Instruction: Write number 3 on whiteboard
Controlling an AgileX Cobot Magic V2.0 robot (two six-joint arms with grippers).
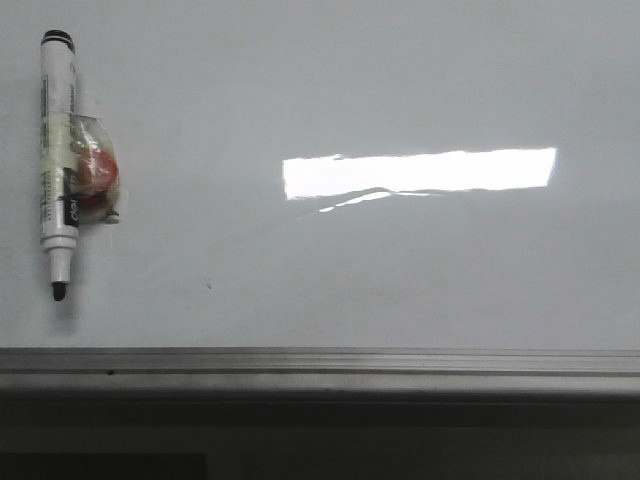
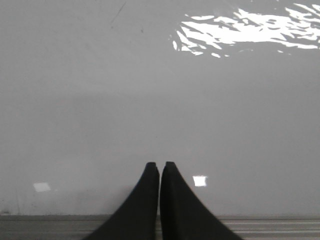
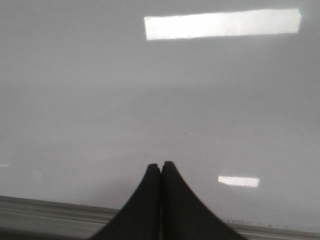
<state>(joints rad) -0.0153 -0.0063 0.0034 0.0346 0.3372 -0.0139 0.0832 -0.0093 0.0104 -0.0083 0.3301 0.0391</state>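
The whiteboard [image 1: 400,270] fills the front view, glossy white-grey, with a bright rectangular light reflection and a grey rail along its near edge. No number 3 shows on it. A white marker [image 1: 56,160] with a black uncapped tip lies at the far left, tip toward the rail, with a taped red lump on its side. Neither gripper shows in the front view. My left gripper [image 2: 160,166] is shut and empty above the board near the rail. My right gripper [image 3: 161,165] is shut and empty, also above the board near the rail.
The grey metal rail [image 1: 320,362] runs along the board's near edge, with dark space below it. The rail also shows in the left wrist view [image 2: 280,227] and in the right wrist view [image 3: 50,212]. A tiny dark speck [image 1: 209,286] marks the board.
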